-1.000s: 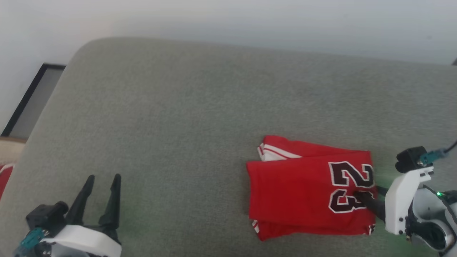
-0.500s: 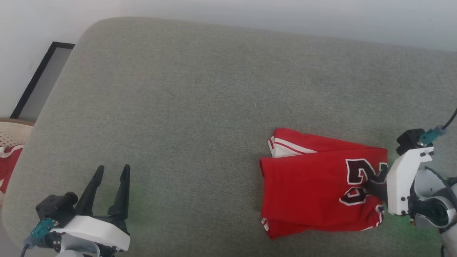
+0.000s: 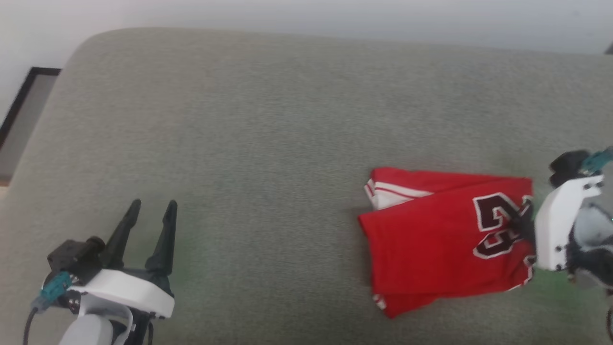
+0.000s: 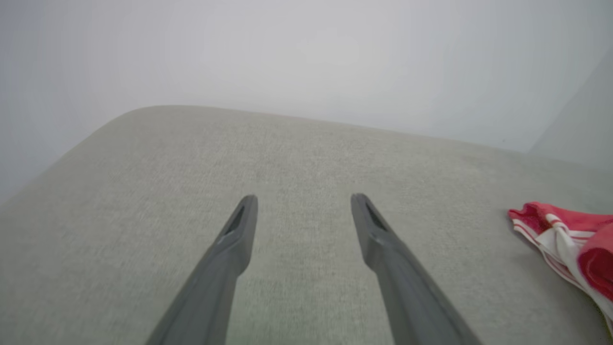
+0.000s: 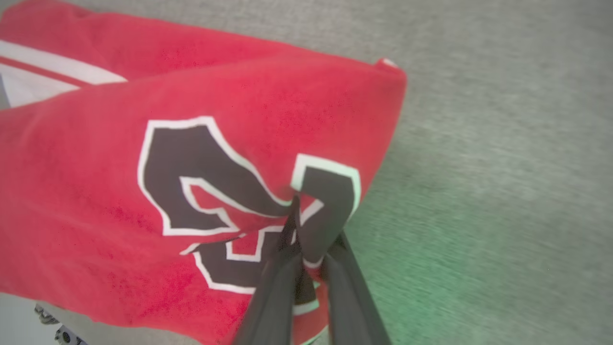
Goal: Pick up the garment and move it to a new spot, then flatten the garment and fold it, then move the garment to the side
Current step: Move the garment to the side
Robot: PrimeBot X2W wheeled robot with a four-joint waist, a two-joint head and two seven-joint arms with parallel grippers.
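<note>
The garment [image 3: 431, 239], a folded bright-red shirt with a dark "23" and a white striped sleeve at its far left corner, lies on the grey cushion [image 3: 268, 120]. My right gripper [image 3: 523, 223] is shut on its right edge at the number. In the right wrist view the fingertips [image 5: 292, 239] pinch a bunched fold of the garment [image 5: 96, 182], and my right gripper [image 5: 311, 232] holds that edge slightly lifted. My left gripper [image 3: 153, 206] stands open over bare cushion at the lower left, far from the shirt. My left gripper [image 4: 302, 199] holds nothing, with the garment [image 4: 574, 239] at the right edge.
The cushion's rounded far-left corner [image 3: 86, 43] drops off towards a dark-framed panel [image 3: 19, 105] on the floor. A pale wall [image 3: 306, 14] runs behind the cushion. Bare cushion stretches between my left gripper and the shirt.
My right gripper has shut on the garment's right edge, bunching the cloth at the number and drawing it rightwards. The head view has shifted. My left gripper stays open.
</note>
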